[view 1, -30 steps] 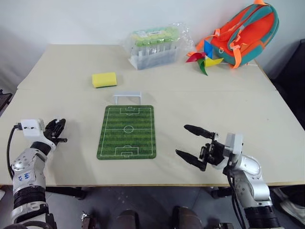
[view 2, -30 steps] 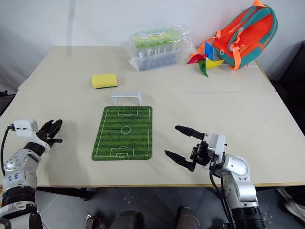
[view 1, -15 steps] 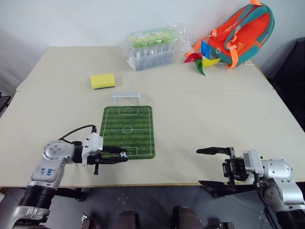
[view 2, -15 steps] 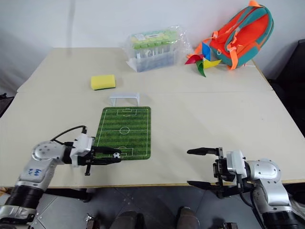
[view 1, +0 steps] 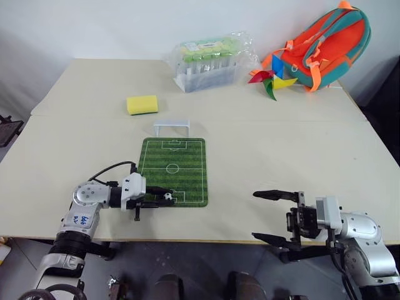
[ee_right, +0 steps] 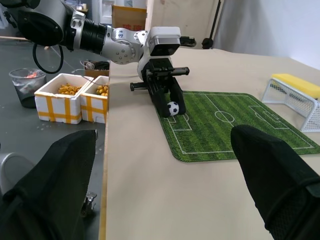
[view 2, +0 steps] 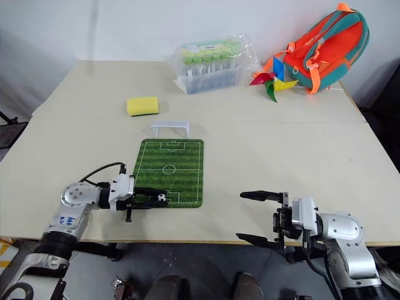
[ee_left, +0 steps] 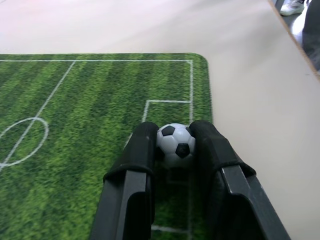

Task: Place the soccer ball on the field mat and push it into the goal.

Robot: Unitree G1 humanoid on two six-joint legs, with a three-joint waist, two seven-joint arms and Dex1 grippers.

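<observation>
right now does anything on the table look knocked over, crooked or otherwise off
Nothing stands out. The goal stands upright just past the far end of the field mat, which lies flat. The left gripper holds the soccer ball over the mat's near end. The yellow sponge lies flat.

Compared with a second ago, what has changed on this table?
The left tool swung in from the table's left side to the field mat, now holding the soccer ball over its near end. The right tool drew back toward the table's near edge, open. The goal and yellow sponge stayed put.
</observation>
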